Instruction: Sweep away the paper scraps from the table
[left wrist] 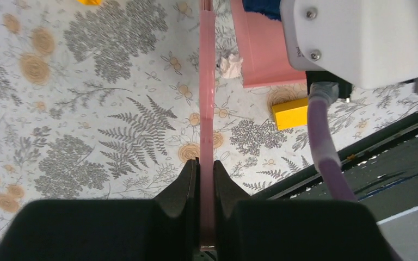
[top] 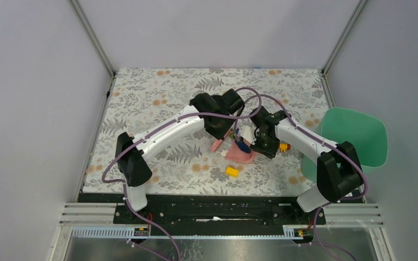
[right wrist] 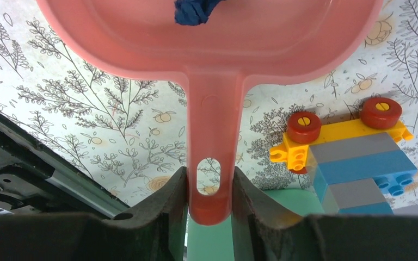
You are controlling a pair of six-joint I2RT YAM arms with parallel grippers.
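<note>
My left gripper [top: 221,129] [left wrist: 207,169] is shut on the pink comb-like brush [left wrist: 207,92], which shows edge-on and is held up above the table [top: 158,98]. My right gripper [top: 262,142] [right wrist: 209,184] is shut on the handle of the pink dustpan [right wrist: 212,49] [top: 244,155]. A dark blue paper scrap [right wrist: 195,11] lies inside the pan. A white paper scrap [left wrist: 231,65] lies on the table between the brush and the pan's lip [left wrist: 261,60]. No magenta scrap shows.
A yellow block [top: 232,172] [left wrist: 290,113] lies on the table just in front of the pan. A block-built toy car [right wrist: 348,152] stands right of the pan handle. The green tray [top: 354,136] overhangs the table's right edge. The black rail runs along the near edge.
</note>
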